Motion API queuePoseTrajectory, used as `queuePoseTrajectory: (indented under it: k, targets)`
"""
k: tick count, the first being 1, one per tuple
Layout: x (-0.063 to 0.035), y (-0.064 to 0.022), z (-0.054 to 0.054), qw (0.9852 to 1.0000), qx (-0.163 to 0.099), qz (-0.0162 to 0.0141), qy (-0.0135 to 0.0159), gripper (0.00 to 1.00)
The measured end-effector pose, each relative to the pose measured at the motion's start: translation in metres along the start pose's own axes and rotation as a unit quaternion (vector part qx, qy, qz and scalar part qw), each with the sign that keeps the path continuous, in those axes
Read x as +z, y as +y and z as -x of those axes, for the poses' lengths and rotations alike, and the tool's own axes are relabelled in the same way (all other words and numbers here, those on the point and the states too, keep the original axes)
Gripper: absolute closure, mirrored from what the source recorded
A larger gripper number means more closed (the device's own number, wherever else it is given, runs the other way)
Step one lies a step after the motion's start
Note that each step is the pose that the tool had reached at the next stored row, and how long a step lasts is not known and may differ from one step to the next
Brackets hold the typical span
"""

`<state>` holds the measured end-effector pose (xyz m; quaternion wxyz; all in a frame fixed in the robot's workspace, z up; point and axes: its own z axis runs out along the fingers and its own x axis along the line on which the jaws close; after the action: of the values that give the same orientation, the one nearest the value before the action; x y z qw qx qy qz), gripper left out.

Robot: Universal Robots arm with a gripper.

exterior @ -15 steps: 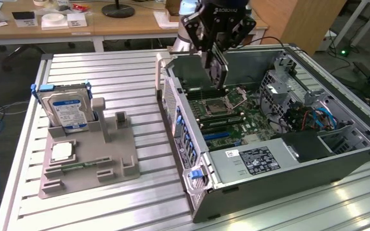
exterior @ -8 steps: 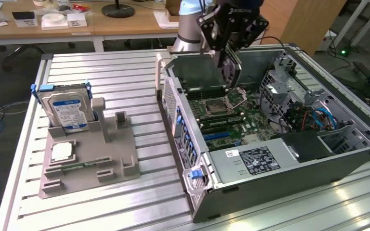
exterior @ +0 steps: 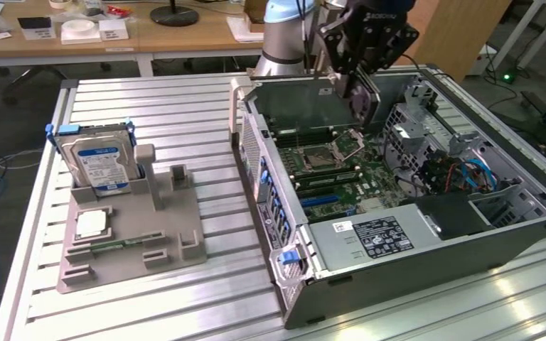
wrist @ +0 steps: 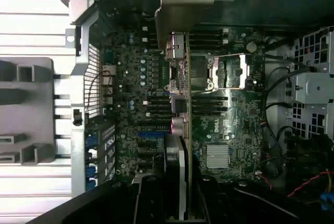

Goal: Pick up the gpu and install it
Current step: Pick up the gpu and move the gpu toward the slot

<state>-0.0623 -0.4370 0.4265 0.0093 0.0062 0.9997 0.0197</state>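
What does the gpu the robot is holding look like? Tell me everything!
The gpu is a thin flat card, seen edge-on: green board on one side, dark cooler on the other, a grey metal bracket at one end. The tool grips it, held on edge over the motherboard of the open computer case.

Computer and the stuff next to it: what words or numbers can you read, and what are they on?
"DELL": white letters on the motherboard.
Black label on the power supply: too small to read.
White sticker beside it: too small to read.
Blue-white label on the hard drive: blurred.
White lettering on the body of the gripper: blurred.
The gpu held in its fingers: no text I can read.
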Motion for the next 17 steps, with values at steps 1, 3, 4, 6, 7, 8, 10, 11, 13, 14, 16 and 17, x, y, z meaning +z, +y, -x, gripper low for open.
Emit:
queuePoseTrajectory:
  k: [1,3,4,6,7,8,10,11,13,14,16,17]
  targets:
    - [0.0001,0.0001,0.004,1.0,0.0,0.0,0.0,0.72]
    - [0.0003,0.0002,0.012,1.0,0.0,0.0,0.0,0.72]
    - [0.0004,0.0002,0.016,1.0,0.0,0.0,0.0,0.72]
    - [0.0005,0.0003,0.024,1.0,0.0,0.0,0.0,0.72]
    - [0.0006,0.0003,0.028,1.0,0.0,0.0,0.0,0.72]
    - [0.0007,0.0004,0.031,1.0,0.0,-0.0001,0.0,0.72]
    - [0.0008,0.0004,0.037,1.0,0.0,-0.0015,0.0,0.72]
    - [0.0009,0.0005,0.039,1.0,0.0,-0.003,0.0,0.72]
    - [0.0011,0.0005,0.043,1.0,0.0,-0.0063,-0.0001,0.72]
    - [0.0011,0.0005,0.044,1.0,0.0,-0.0075,0.0,0.72]
    - [0.0011,0.0005,0.044,1.0,0.0,-0.0076,-0.0001,0.72]
    - [0.0011,0.0005,0.044,1.0,0.0,-0.0076,-0.0001,0.72]
